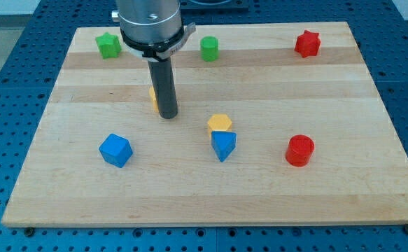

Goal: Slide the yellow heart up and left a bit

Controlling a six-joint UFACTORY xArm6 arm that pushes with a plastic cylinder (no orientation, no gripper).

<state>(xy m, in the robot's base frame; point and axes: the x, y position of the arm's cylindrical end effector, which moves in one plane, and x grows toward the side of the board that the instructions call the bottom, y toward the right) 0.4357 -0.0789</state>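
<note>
My tip (167, 115) rests on the wooden board (343, 189), left of its centre. A yellow block (151, 98) shows only as a sliver at the rod's left edge, just above the tip; the rod hides most of it, so I cannot make out its shape. It seems to touch the rod. A second yellow block (219, 123), roughly hexagonal, lies to the right of the tip and a little below it, well apart from it.
A blue triangular block (223, 145) sits right below the hexagonal yellow block, touching it. A blue cube (115, 150) lies lower left. A red cylinder (300, 150) lies right. A green star (108, 45), green cylinder (209, 48) and red star (307, 43) line the top.
</note>
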